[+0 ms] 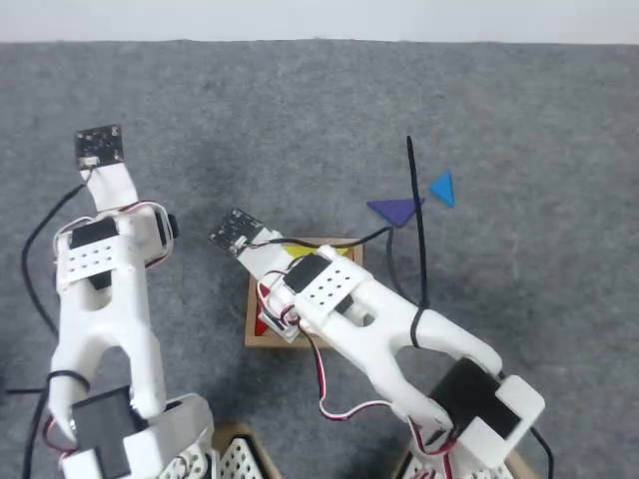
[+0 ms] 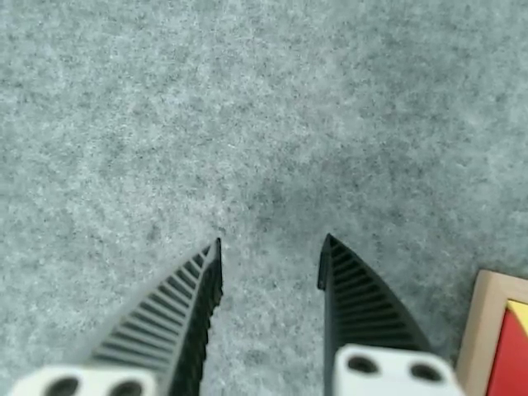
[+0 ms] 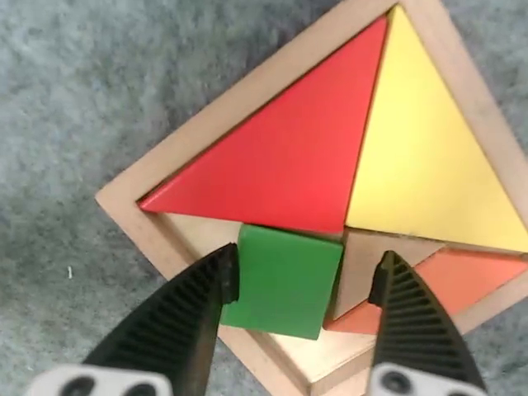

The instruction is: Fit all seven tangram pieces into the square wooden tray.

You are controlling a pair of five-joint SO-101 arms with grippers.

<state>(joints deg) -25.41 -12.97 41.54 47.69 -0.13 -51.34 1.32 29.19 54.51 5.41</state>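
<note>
High view, read across with the tray (image 1: 250,317) as reference.

Left of tray: left arm (image 1: 100,269) stands over bare grey carpet (image 1: 250,110), well apart from any piece. In the left wrist view the left gripper (image 2: 272,241) has its fingers spread with nothing between them. One corner of the tray's rim (image 2: 483,330) shows just beside it. Judgement: parked clear so the other arm has the tray to itself.

At tray: right arm (image 1: 339,299) lies across it. In the right wrist view the right gripper (image 3: 307,256) hangs over the tray with its jaws apart, straddling the green square (image 3: 285,280). One finger (image 3: 216,285) is just beside the square's edge and the other stands off it. Contact cannot be told.
- Red triangle (image 3: 289,157) and yellow triangle (image 3: 421,157) lie flat inside, long edges against the rim (image 3: 235,107), meeting along one side.
- Orange piece (image 3: 462,280) lies inside, beside the green square, with a small tan triangle between them.
- One corner of the green square lies over the rim, so it looks not yet seated. Judgement: it needs nudging inward into the gap under the red triangle.

Right of tray, farther back: purple piece (image 1: 392,210) and blue triangle (image 1: 442,188) lie on the carpet outside, close together, with a black cable (image 1: 417,230) running past them. Judgement: both have still to be fetched.
</note>
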